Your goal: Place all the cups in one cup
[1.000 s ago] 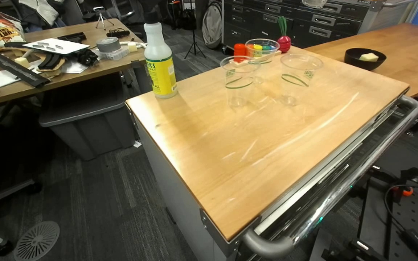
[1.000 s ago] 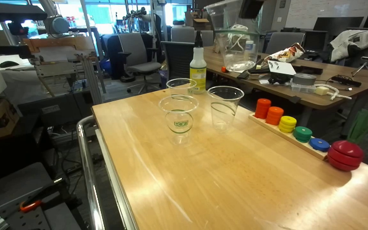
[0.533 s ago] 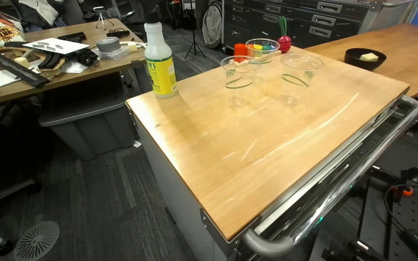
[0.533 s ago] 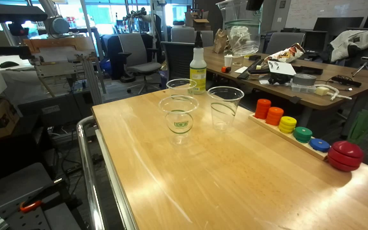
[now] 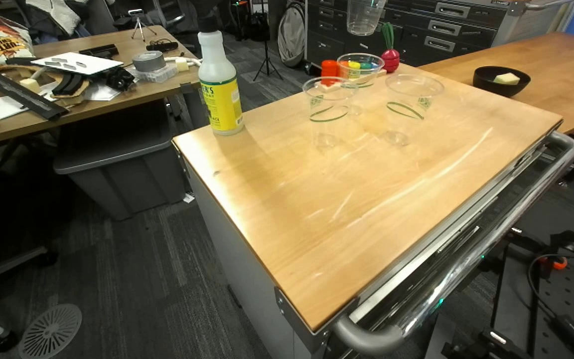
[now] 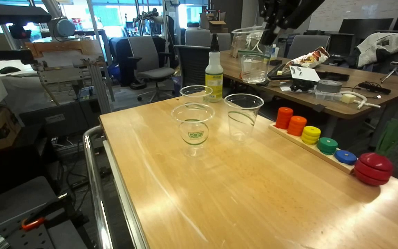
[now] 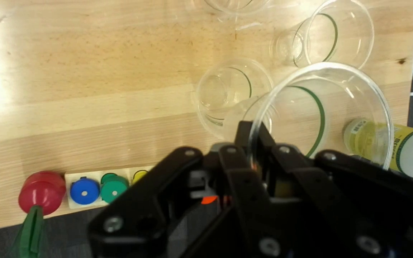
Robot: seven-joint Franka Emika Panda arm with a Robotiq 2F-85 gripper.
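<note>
Gripper [image 7: 254, 137] just right of centre in the wrist view, clenched on the rim of a clear tumbler [image 7: 321, 111]. Hangs mouth upward above the wooden tabletop [image 6: 254, 193], right of top centre in an exterior view. Also in an exterior view, the raised tumbler [image 5: 365, 19] at top of the frame, cropped by the upper edge, against dark drawers [image 5: 416, 35]. Upright and apart from one another on the tabletop, three more of the kind: front cup [image 6: 193, 132] with green ECO mark at centre of the frame, right-hand cup [image 6: 243, 117] near it, rear cup [image 6: 195, 98] partly behind the front one. In the wrist view, right-hand cup and rear cup partly overlapped by the raised tumbler, front cup cropped at top of the frame. Yellow-labelled spray bottle [image 5: 224, 102] at upper left of centre in an exterior view, upright near the tabletop's edge; partly visible through the raised tumbler at right of the wrist view. Along right of the frame in an exterior view, a wooden board [image 6: 314, 150] with stacked discs [image 6: 311, 135] in red, orange, yellow, green and blue. At its lower end, touching or just beside, hard to tell which, a glossy red toy [image 6: 373, 168] with green leaves [image 6: 389, 136]. Black bowl [image 5: 501, 89] holding a pale yellow piece [image 5: 506, 78] on a second table [image 5: 561, 70], upper right in an exterior view.
</note>
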